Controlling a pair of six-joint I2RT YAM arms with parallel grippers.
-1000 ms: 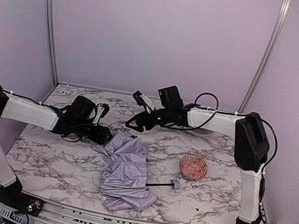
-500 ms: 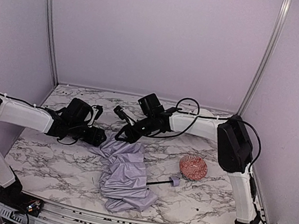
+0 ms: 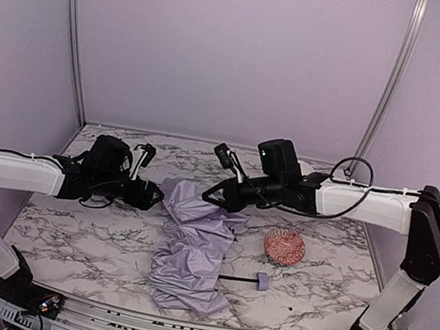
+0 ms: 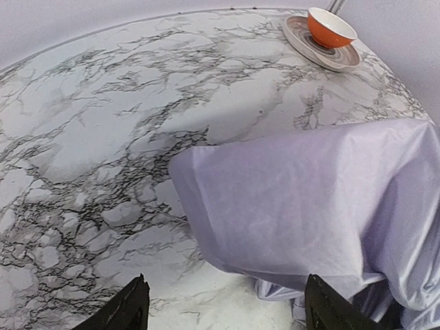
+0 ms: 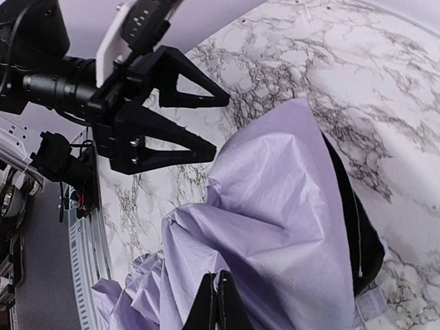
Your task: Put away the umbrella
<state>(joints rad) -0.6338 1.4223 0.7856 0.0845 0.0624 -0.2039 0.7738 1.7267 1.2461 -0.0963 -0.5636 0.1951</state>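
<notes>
Lying on the tabletop [image 3: 83, 235], the umbrella [image 3: 189, 252] is clamped at its far edge by the jaws of the right gripper [image 3: 209, 200]; the jaws of the left gripper [image 3: 156, 196] are held apart.

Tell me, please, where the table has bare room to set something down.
Widest bare marble: near left, between the left arm, the umbrella and the front edge. A smaller patch lies near right, past the red bowl. Crowded in the middle: left pincer and right pincer both at the fabric.
</notes>
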